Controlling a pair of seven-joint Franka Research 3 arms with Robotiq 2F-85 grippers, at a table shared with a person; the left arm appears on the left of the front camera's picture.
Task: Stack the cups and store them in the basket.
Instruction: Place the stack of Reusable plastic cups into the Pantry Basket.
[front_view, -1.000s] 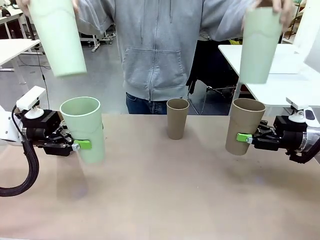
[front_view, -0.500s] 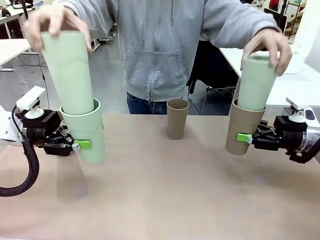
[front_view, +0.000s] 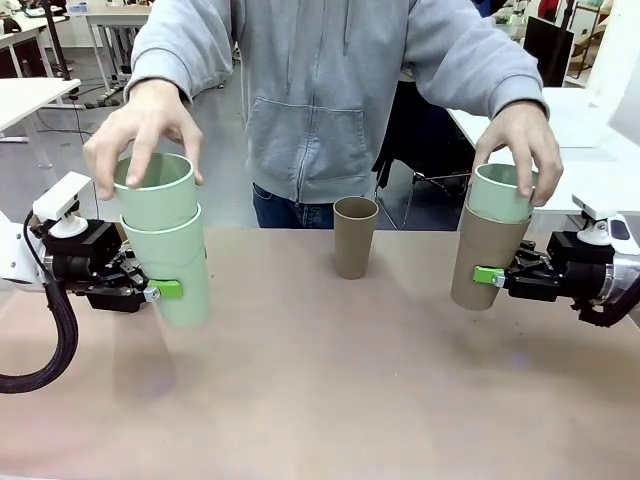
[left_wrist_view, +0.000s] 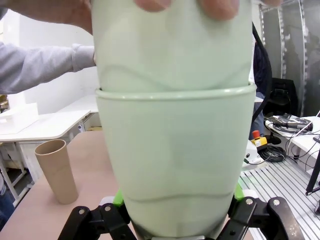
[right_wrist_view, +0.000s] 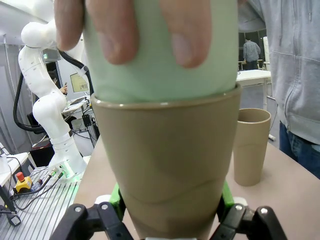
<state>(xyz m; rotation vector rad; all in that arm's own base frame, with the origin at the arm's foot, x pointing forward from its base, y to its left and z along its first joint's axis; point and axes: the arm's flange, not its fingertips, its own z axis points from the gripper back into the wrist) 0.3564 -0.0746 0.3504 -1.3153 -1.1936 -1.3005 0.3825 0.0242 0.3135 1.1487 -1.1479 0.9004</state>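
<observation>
Cups (front_view: 355, 238) matte and tapered, mint cup (front_view: 168, 250) gripped by left hand (front_view: 175, 288), tan cup (front_view: 490, 240) by right hand (front_view: 482, 274)

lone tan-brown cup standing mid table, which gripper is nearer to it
Right. The right gripper, shut on a tan-brown cup, is right of the lone tan-brown matte tumbler; the left gripper, shut on a mint green cup, is farther off on its left.
</observation>
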